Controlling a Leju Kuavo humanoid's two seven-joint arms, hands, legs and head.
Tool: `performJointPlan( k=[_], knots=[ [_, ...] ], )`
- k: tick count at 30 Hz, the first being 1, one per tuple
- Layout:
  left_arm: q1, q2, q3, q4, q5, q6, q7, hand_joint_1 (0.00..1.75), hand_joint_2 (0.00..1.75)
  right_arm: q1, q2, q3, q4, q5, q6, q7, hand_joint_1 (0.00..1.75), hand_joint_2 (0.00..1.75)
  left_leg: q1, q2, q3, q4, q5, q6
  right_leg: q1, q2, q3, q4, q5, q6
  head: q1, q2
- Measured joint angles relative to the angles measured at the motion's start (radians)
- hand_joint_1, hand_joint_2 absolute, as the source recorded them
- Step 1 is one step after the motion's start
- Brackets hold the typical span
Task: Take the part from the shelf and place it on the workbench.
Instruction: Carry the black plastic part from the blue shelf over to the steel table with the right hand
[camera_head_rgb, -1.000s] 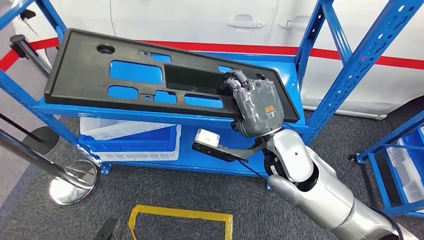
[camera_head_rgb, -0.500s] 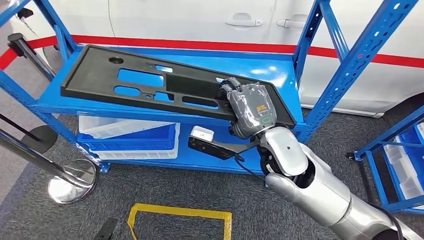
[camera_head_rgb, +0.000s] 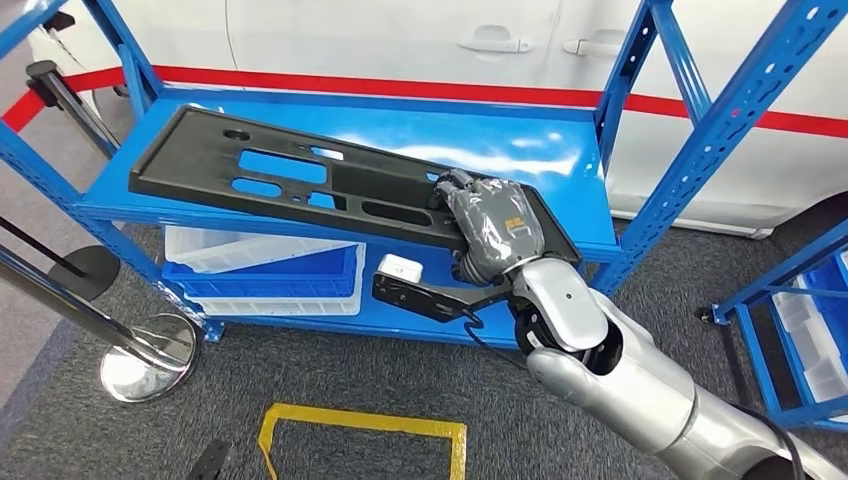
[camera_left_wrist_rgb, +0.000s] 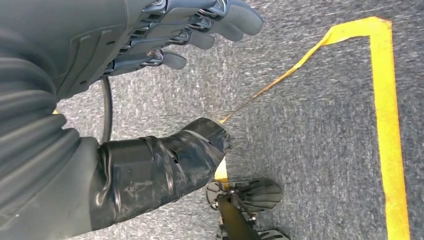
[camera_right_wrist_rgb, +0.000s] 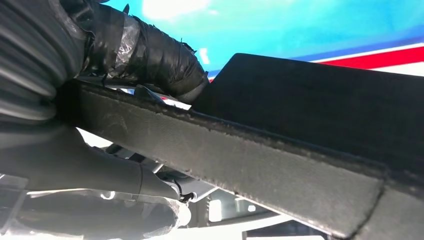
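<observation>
Here the right hand (camera_head_rgb: 495, 232) clamps the part (camera_head_rgb: 300, 180) at its near end; its long axis runs away leftward along the shelf (camera_head_rgb: 520, 150).

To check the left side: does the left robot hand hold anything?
No, the left robot hand hangs over the grey carpet with nothing in its fingers.

One black part (camera_head_rgb: 300, 180) lies over the top of one blue shelf (camera_head_rgb: 540, 150). One robot hand (camera_head_rgb: 495, 225) grips the part's near end, and a second robot hand (camera_left_wrist_rgb: 150, 45) hangs over the floor with its fingers apart. Three bins sit on the lower level of the shelf, two white bins (camera_head_rgb: 230, 250) and one blue bin (camera_head_rgb: 290, 280). One yellow tape rectangle (camera_head_rgb: 360, 430) marks the floor. Two round stanchion bases (camera_head_rgb: 140, 360) stand at the left. A second blue rack (camera_head_rgb: 790, 300) stands at the right.
</observation>
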Motion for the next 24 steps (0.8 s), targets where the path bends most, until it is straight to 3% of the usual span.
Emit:
performJointPlan(
  k=[2,4,8,10,11,13,15,19,21,23,24],
  knots=[
    [0.001,0.000,0.000,0.000,0.001,0.001,0.001,0.00,1.75,0.001,0.000,0.001,0.001,0.000,0.000,0.003,1.75,1.75,0.001,0.000,-0.003,0.002,0.000,-0.009,-0.001,0.000,0.000,-0.009,0.006,-0.007,0.000,0.000],
    [0.002,0.000,0.000,0.000,0.002,0.001,0.001,0.00,1.75,-0.003,0.001,0.002,0.002,-0.001,0.000,0.005,1.75,1.75,0.002,-0.001,-0.019,0.039,-0.028,-0.020,-0.005,-0.002,0.004,-0.018,0.012,-0.016,-0.004,0.000],
    [0.004,0.001,0.003,0.000,0.022,-0.003,0.008,0.00,1.75,-0.007,0.002,0.005,0.003,-0.028,0.018,0.012,1.75,1.75,0.011,-0.001,-0.116,0.249,-0.125,-0.039,-0.005,-0.003,0.005,-0.021,0.014,-0.021,-0.007,0.000],
    [0.007,0.000,0.005,0.000,0.032,-0.007,0.015,0.00,1.75,-0.008,0.002,0.009,0.006,-0.046,0.024,0.018,1.75,1.75,0.014,-0.001,-0.131,0.279,-0.122,-0.042,-0.005,-0.003,0.004,-0.020,0.015,-0.021,-0.007,0.000],
    [0.008,0.000,0.006,0.000,0.036,-0.008,0.018,0.00,1.75,-0.009,0.002,0.010,0.007,-0.057,0.024,0.022,1.75,1.75,0.016,-0.001,-0.115,0.247,-0.099,-0.043,-0.005,-0.003,0.004,-0.018,0.015,-0.021,-0.007,0.000],
    [0.007,0.000,0.008,0.000,0.040,-0.007,0.021,0.00,1.75,-0.019,0.002,0.013,0.008,-0.088,0.024,0.030,1.75,1.75,0.019,-0.001,-0.051,0.118,-0.036,-0.042,-0.006,-0.003,0.003,-0.015,0.015,-0.021,-0.007,0.000],
    [0.005,0.000,0.009,0.000,0.040,-0.005,0.022,0.00,1.75,-0.033,0.003,0.013,0.009,-0.108,0.021,0.038,1.75,1.75,0.016,-0.003,0.000,0.015,-0.003,-0.035,-0.004,-0.001,-0.001,-0.013,0.017,-0.014,-0.006,0.000],
    [0.005,0.000,0.010,0.000,0.041,-0.004,0.026,0.00,1.75,-0.040,0.002,0.014,0.011,-0.105,0.009,0.046,1.75,1.75,0.011,-0.002,0.006,-0.014,0.013,-0.011,-0.004,0.000,-0.008,-0.011,0.018,0.007,-0.005,0.000],
    [0.004,0.000,0.010,0.000,0.038,-0.003,0.028,0.00,1.75,-0.042,0.001,0.014,0.012,-0.095,-0.002,0.049,1.75,1.75,0.013,0.001,0.003,-0.024,0.026,0.004,-0.004,0.000,-0.028,0.043,-0.033,0.014,-0.003,0.000],
    [0.001,0.000,0.010,0.000,0.032,0.000,0.030,0.00,1.75,-0.041,-0.001,0.014,0.015,-0.083,-0.012,0.051,1.75,1.75,0.009,0.003,-0.008,-0.025,0.035,0.013,-0.005,-0.001,-0.070,0.164,-0.112,0.017,-0.002,0.000],
    [0.001,0.000,0.010,0.000,0.029,0.001,0.031,0.00,1.75,-0.039,-0.002,0.014,0.018,-0.075,-0.014,0.052,1.75,1.75,0.008,0.003,-0.015,-0.023,0.039,0.016,-0.005,-0.001,-0.088,0.220,-0.138,0.018,-0.002,0.000]
  ],
)
